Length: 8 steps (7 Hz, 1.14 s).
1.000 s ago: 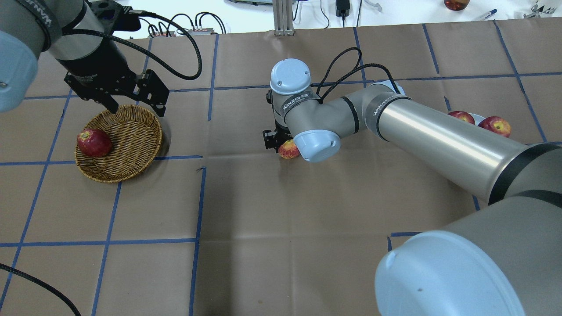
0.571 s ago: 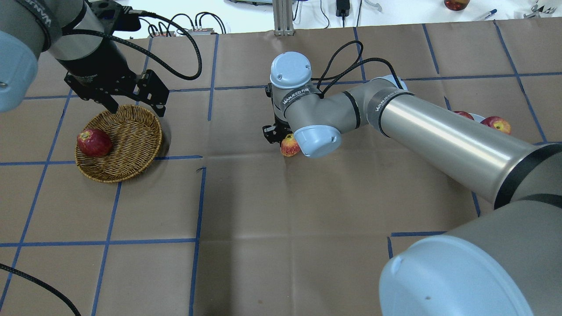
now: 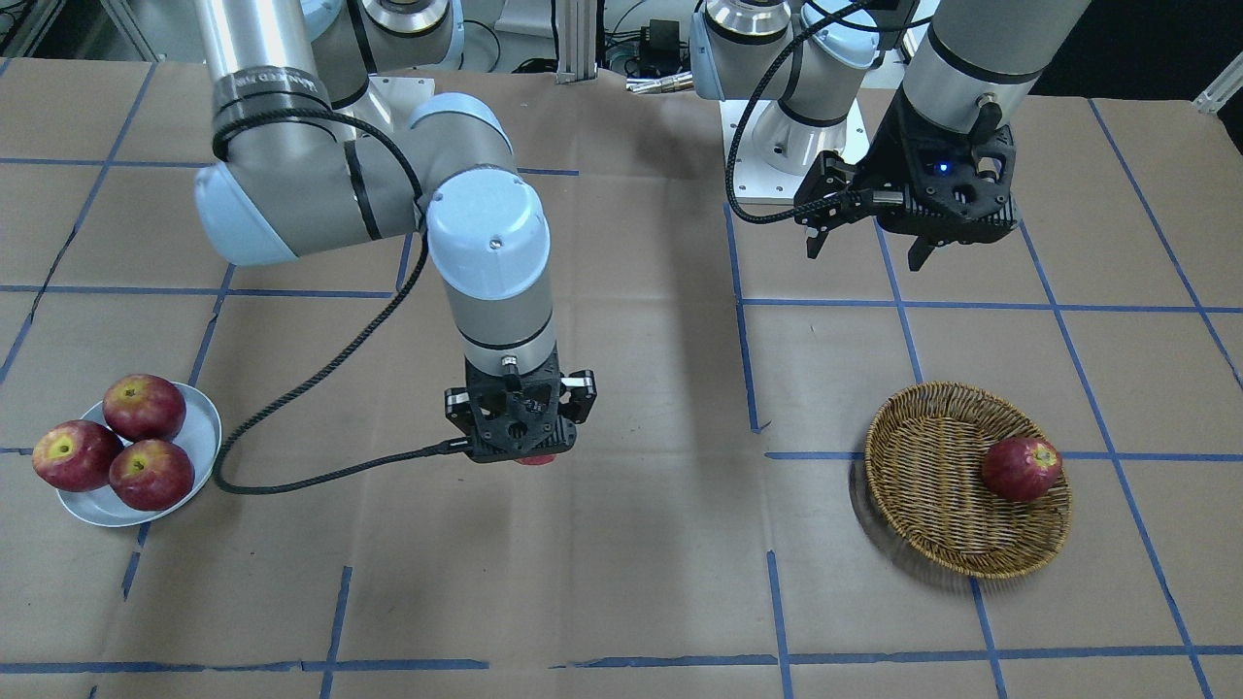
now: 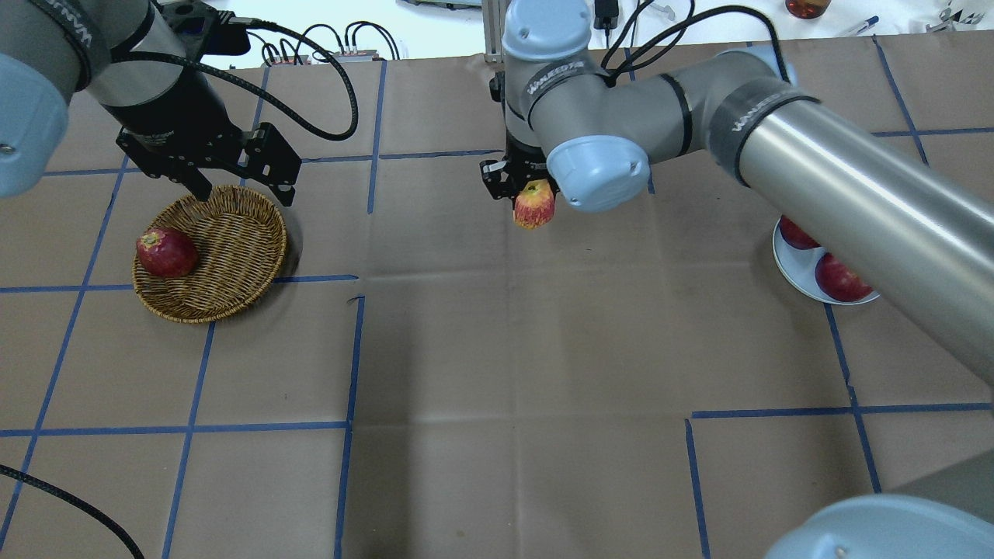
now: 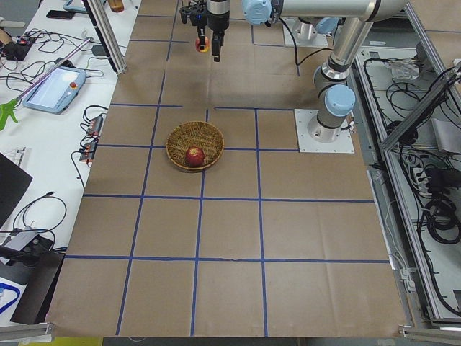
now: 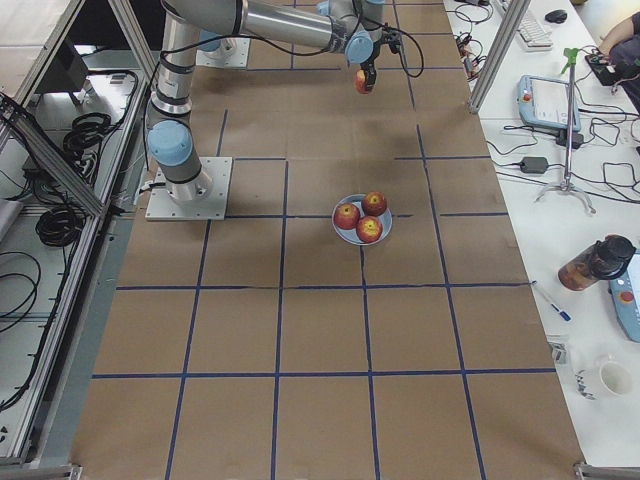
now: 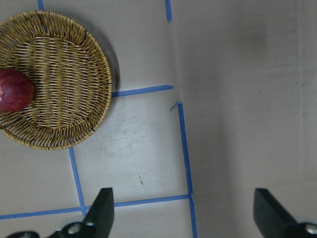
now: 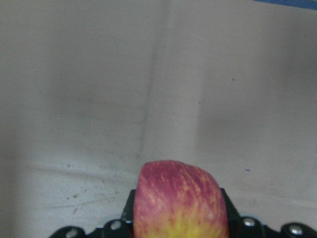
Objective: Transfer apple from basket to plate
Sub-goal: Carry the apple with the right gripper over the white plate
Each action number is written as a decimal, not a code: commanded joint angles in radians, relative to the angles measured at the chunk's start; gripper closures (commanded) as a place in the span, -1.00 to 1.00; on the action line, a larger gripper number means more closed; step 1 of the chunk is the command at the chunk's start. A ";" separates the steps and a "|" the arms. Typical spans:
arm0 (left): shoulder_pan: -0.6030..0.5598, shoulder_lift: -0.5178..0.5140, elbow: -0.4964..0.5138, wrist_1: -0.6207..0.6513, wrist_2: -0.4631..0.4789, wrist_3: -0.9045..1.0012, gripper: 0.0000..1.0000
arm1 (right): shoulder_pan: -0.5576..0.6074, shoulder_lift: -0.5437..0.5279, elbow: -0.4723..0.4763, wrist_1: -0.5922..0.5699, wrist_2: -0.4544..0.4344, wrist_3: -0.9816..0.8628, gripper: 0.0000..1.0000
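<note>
The apple (image 4: 534, 206), streaky red with a yellow-orange patch, is held in my right gripper (image 4: 522, 190) above the middle of the table. It fills the bottom of the right wrist view (image 8: 181, 198), and only a sliver shows under the gripper in the front view (image 3: 534, 459). The wicker basket (image 4: 225, 256) sits at the left with one darker red apple (image 4: 165, 252) in it. My left gripper (image 4: 243, 194) is open and empty high above the table, to the right of the basket. The white plate (image 3: 204, 417) holds three red apples.
In the overhead view my right arm hides most of the plate (image 4: 780, 256). The brown paper table cover (image 4: 497, 373) carries a grid of blue tape. Cables, a pendant and a bottle lie on the side benches.
My right gripper has risen with the apple and moved toward the table's far side. My left gripper and the basket have not moved.
</note>
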 commanded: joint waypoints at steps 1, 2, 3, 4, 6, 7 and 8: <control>0.000 -0.001 0.001 0.000 -0.002 -0.003 -0.98 | -0.183 -0.127 -0.008 0.167 -0.004 -0.118 0.11; 0.000 -0.001 0.001 0.000 -0.002 -0.002 -0.98 | -0.307 -0.152 -0.002 0.195 -0.005 -0.238 0.10; -0.002 -0.001 0.001 0.000 -0.002 -0.008 -0.98 | -0.425 -0.154 0.010 0.195 -0.012 -0.371 0.10; -0.002 -0.003 0.001 0.000 -0.002 -0.008 -0.98 | -0.533 -0.154 0.033 0.181 -0.012 -0.542 0.10; -0.008 -0.012 0.005 -0.001 0.000 -0.008 -0.98 | -0.711 -0.141 0.108 0.149 0.001 -0.772 0.10; -0.009 -0.012 0.005 -0.002 0.000 -0.009 -0.98 | -0.744 -0.137 0.160 0.075 -0.005 -0.823 0.10; -0.009 -0.012 0.005 -0.003 0.001 -0.009 -0.98 | -0.750 -0.134 0.227 -0.005 -0.005 -0.829 0.10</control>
